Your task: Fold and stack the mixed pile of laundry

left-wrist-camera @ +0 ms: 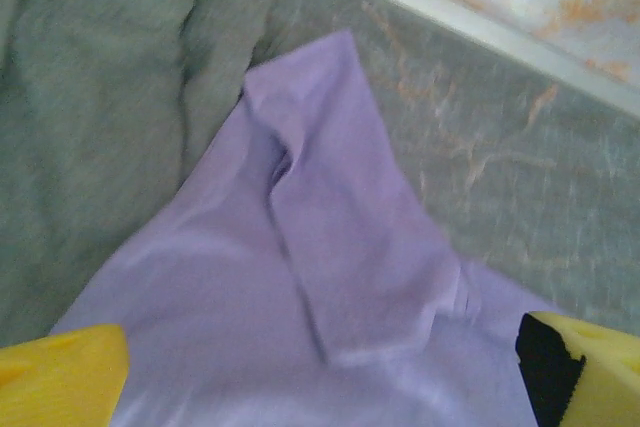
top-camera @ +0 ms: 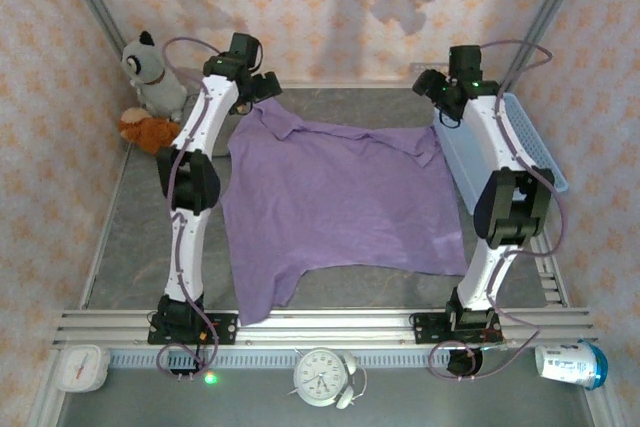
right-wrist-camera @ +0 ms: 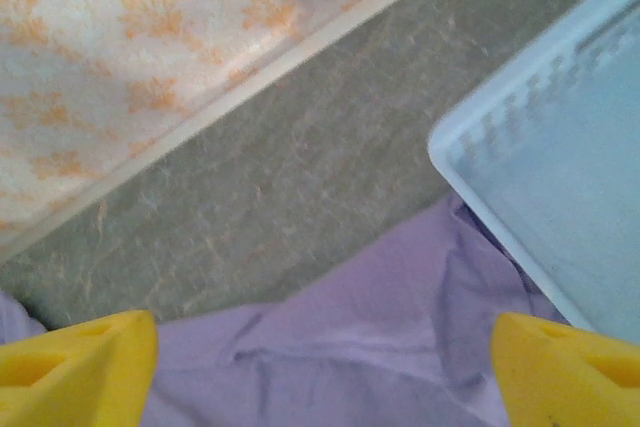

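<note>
We see the lavender garment [top-camera: 340, 207] spread almost flat across the middle of the grey bench [top-camera: 130, 237], lying between the two arms, its far edge rumpled and one near corner trailing toward the front rail. The left gripper [top-camera: 262, 87] hangs over the garment's far left corner, jaws wide open and gripping nothing. In the left wrist view its yellow pads [left-wrist-camera: 60, 377] stand far apart, with a folded flap of purple cloth lying loose below them. The right gripper [top-camera: 432, 89] hovers over the far right corner, jaws likewise spread and empty. The cloth there runs up to the corner of the light blue basket [top-camera: 510, 147] standing along the bench's right side. A grey plush toy [top-camera: 150, 72] and an orange plush toy [top-camera: 146, 129] sit by the left wall, apart from the garment, and a white alarm clock [top-camera: 325, 375] rests on the ledge in front of the arm bases.
</note>
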`<action>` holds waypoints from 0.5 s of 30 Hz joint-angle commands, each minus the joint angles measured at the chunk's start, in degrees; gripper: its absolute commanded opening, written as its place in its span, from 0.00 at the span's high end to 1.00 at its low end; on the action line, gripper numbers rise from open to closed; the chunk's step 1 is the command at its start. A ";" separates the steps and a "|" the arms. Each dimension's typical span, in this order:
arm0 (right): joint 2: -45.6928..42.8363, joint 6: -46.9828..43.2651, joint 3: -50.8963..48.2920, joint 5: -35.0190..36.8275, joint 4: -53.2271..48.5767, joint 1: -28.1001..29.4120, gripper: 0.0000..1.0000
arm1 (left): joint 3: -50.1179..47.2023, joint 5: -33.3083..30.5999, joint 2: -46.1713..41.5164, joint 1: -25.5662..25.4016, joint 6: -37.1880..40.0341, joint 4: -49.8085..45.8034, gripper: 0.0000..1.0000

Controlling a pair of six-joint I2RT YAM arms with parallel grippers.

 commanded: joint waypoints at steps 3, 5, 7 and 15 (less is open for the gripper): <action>-10.38 -3.74 -10.13 -2.44 -7.96 -0.24 0.19 | -23.44 3.31 -20.96 -0.13 -0.30 8.94 0.02; -12.82 -4.44 -14.83 -3.22 -10.29 -0.04 0.23 | -33.53 4.36 -27.83 -0.76 -2.57 12.17 0.05; -15.75 -4.31 -20.76 -4.23 -11.22 0.11 0.27 | -43.87 5.66 -33.37 -1.77 -4.59 15.59 0.08; -22.18 -0.03 -40.36 -4.11 -6.33 2.64 0.31 | -67.49 4.25 -42.44 -7.64 -11.33 22.74 0.74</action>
